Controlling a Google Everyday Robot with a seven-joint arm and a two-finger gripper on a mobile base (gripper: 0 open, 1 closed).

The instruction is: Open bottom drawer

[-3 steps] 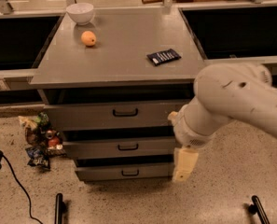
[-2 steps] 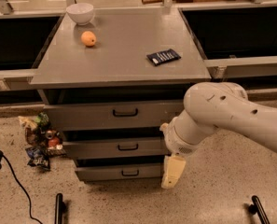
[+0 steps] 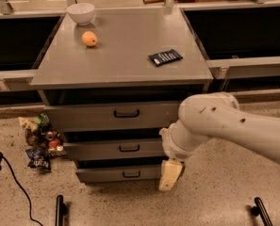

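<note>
The bottom drawer (image 3: pixel 106 174) is the lowest, narrowest grey front of the cabinet, closed, with a small black loop handle (image 3: pixel 130 174) at its centre. Above it are the mid-sized drawer (image 3: pixel 111 149) and the tallest top drawer (image 3: pixel 102 115), both closed. My gripper (image 3: pixel 169 175) hangs from the white arm (image 3: pixel 224 126) at the right end of the bottom drawer front, to the right of the handle. Its cream finger (image 3: pixel 170 174) points down toward the floor.
On the cabinet top (image 3: pixel 125 51) are a white bowl (image 3: pixel 80 12), an orange (image 3: pixel 89 38) and a black packet (image 3: pixel 165 57). Snack bags (image 3: pixel 38 142) lie on the floor left of the cabinet. Black posts (image 3: pixel 60 210) (image 3: pixel 261 211) stand at the lower edge, a black cable (image 3: pixel 17 187) at left.
The arm and gripper have moved left, from right of the cabinet to in front of the bottom drawer's right end. The drawers have not moved.
</note>
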